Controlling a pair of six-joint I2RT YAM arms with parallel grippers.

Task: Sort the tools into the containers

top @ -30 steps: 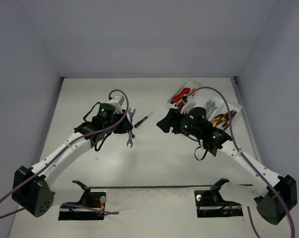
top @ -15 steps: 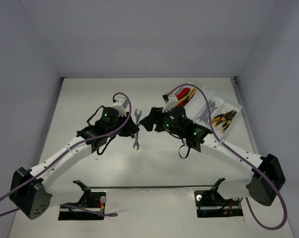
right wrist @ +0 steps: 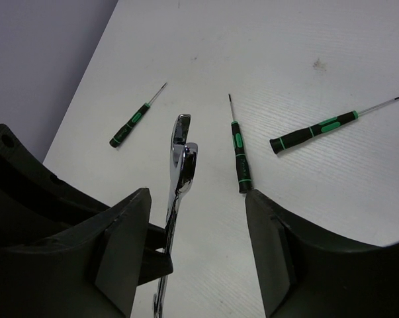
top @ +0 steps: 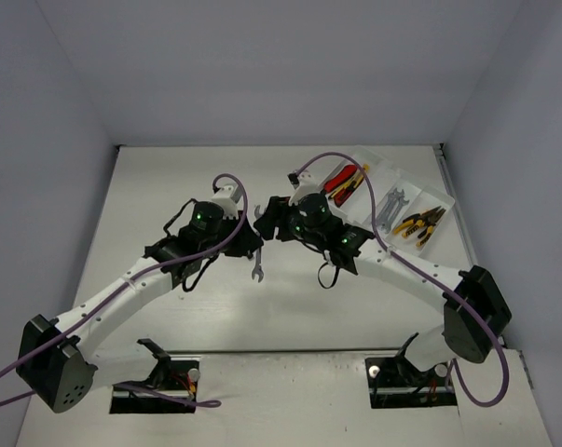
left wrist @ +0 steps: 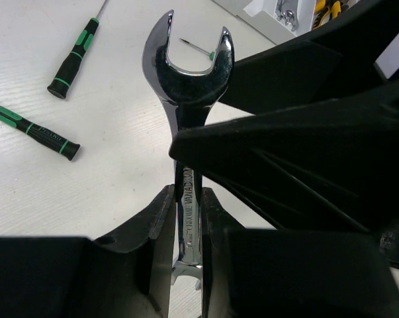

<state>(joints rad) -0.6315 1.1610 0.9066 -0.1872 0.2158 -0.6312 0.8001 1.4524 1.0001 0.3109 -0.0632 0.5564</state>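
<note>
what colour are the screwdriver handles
Screwdriver handles: black with green bands, best in right wrist view.

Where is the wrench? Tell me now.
Mid-table in the top view, the wrench is clamped in the left end effector, with the open right end effector straddling its free end, left of the tray.

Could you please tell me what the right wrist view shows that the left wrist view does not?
Only the right wrist view shows all three screwdrivers lying whole on the table, and the right gripper open with the wrench between its fingers. Only the left wrist view shows a corner of the tray. Both show the wrench and two of the screwdrivers in full.
</note>
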